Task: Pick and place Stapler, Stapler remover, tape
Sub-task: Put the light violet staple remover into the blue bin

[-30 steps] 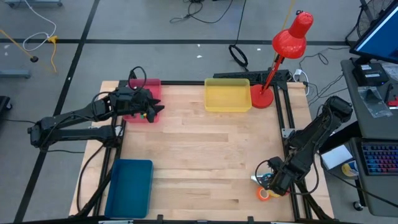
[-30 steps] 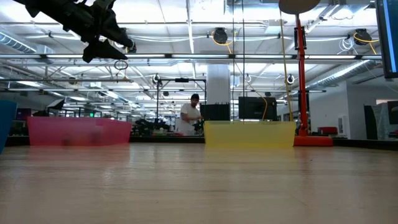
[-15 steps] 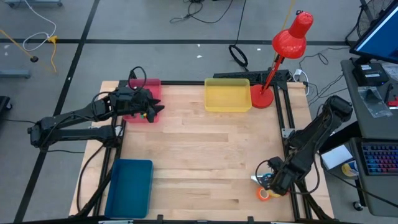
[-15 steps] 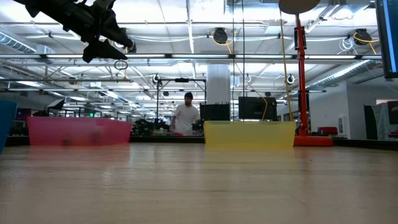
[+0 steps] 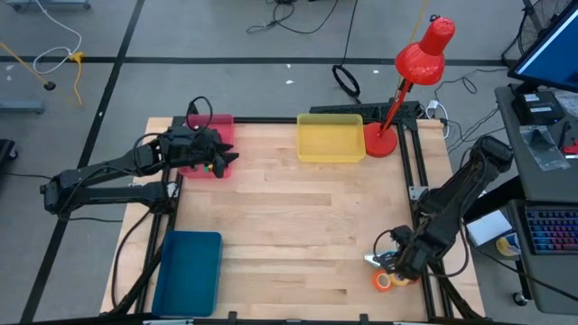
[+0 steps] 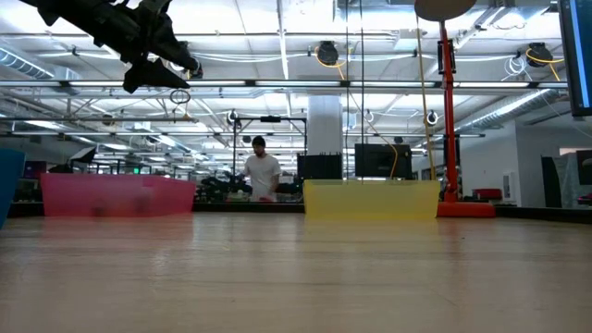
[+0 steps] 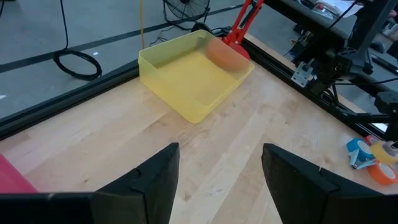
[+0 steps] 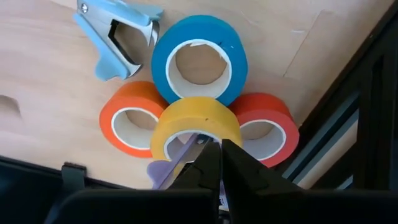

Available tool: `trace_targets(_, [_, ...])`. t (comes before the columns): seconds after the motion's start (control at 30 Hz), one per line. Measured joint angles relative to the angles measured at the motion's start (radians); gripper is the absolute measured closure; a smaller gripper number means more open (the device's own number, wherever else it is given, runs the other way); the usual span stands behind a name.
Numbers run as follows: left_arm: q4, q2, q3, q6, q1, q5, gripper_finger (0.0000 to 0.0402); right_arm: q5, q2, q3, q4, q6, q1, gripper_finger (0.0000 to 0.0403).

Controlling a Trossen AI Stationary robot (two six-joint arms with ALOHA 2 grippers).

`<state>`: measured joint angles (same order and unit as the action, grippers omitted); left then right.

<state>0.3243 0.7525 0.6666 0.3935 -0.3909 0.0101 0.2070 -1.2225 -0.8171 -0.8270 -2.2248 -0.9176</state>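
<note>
- The right gripper (image 5: 390,264) is seen low at the near right corner of the desk (image 5: 289,217), directly over the tape rolls; its fingers (image 8: 208,168) are closed on a thin purple tool.
- In the right wrist view the blue tape (image 8: 199,60), orange tape (image 8: 129,127), yellow tape (image 8: 195,132) and red tape (image 8: 264,129) are clustered, touching; the yellow roll lies on top.
- The staple remover (image 8: 118,34), light blue, lies just beside the blue roll.
- The left gripper (image 5: 219,161) is held raised by the pink tray (image 5: 217,124), fingers (image 7: 155,180) spread, empty.
- The yellow tray (image 5: 330,138) sits at the far edge, the blue tray (image 5: 188,271) near left.
</note>
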Motion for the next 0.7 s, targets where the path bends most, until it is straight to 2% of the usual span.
trace_targets(0.23, [0.0,0.0,0.0,0.0,0.0,0.0,0.0172,-0.029,0.062,0.0,-0.026,0.002,0.0,0.0402])
trace_targets(0.57, [0.0,0.0,0.0,0.001,0.0,0.0,0.0172,-0.235,0.179,0.0,-0.023,0.001,0.0,0.0403])
trace_targets(0.7, [0.0,0.0,0.0,0.008,0.0,0.0,0.0172,-0.353,0.208,0.0,-0.014,0.016,0.0,0.0403])
